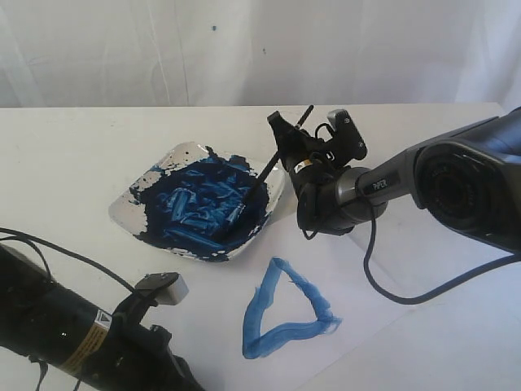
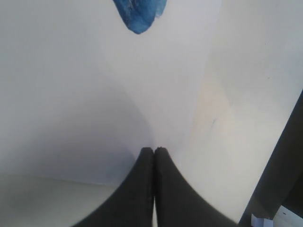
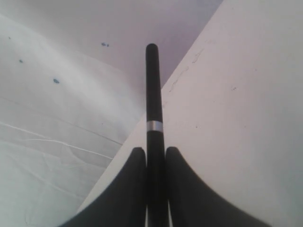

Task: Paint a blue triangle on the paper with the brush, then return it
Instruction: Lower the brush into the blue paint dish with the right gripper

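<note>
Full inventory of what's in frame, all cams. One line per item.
white paint dish smeared with dark blue paint: 1, white and dark blue, on the table
thin black-handled paintbrush: 1, black with silver band, tilted, tip in the dish
hand-painted blue triangle outline: 1, blue, on the paper
plain white paper sheet: 1, white, flat on the table
white tabletop: 1, white, under everything
white cloth backdrop: 1, white, behind the table
right gripper: 1, black, shut on the paintbrush
left gripper: 1, black, shut, empty, near a triangle corner
</note>
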You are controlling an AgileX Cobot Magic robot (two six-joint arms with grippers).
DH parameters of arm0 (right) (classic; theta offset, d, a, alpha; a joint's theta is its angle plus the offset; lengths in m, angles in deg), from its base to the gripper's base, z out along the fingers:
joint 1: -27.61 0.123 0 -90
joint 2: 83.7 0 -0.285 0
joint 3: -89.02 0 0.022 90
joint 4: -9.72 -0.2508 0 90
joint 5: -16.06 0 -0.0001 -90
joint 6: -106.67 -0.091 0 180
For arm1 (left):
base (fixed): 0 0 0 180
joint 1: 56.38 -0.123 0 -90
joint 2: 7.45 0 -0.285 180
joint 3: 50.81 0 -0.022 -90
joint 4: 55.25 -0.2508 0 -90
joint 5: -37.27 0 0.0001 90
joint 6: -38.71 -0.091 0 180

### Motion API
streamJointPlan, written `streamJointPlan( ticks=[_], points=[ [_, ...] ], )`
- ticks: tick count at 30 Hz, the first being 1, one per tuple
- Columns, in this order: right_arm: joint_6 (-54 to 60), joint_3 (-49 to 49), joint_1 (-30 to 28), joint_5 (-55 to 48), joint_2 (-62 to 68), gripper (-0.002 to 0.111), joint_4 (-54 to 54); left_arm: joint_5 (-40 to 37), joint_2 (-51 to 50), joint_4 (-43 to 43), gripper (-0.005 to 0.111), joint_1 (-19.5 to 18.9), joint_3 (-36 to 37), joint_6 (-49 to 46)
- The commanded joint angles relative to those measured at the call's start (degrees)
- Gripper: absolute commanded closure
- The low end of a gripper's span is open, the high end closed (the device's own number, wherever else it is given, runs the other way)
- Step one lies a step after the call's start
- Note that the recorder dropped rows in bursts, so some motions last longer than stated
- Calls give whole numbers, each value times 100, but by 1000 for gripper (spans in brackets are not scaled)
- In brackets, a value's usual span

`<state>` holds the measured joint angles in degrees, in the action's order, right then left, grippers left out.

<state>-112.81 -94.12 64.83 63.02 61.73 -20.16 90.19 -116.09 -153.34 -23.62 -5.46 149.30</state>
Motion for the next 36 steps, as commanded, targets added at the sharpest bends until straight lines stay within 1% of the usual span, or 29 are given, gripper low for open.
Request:
streamJointPlan(
  ticks=[1,18,21,24,26,28,36],
  points=[
    [93,-15,-24,-162,-15,108,-174,-112,17,-104,107,-9,40,-15],
    [73,-15,-24,-497,-41,108,-386,-112,17,-104,107,-9,40,-15],
    [73,-15,-24,-497,-41,94,-375,-112,17,-104,107,-9,40,-15],
    [73,-15,-24,-588,-52,76,-375,-112,17,-104,107,-9,40,-15],
    [51,-15,-24,-617,-52,71,-375,-112,17,-104,107,-9,40,-15],
    [31,-15,-24,-660,-95,69,-366,-112,17,-104,107,-9,40,-15],
    [111,-15,-24,-749,-296,68,-266,-112,17,-104,107,-9,40,-15]
  ],
)
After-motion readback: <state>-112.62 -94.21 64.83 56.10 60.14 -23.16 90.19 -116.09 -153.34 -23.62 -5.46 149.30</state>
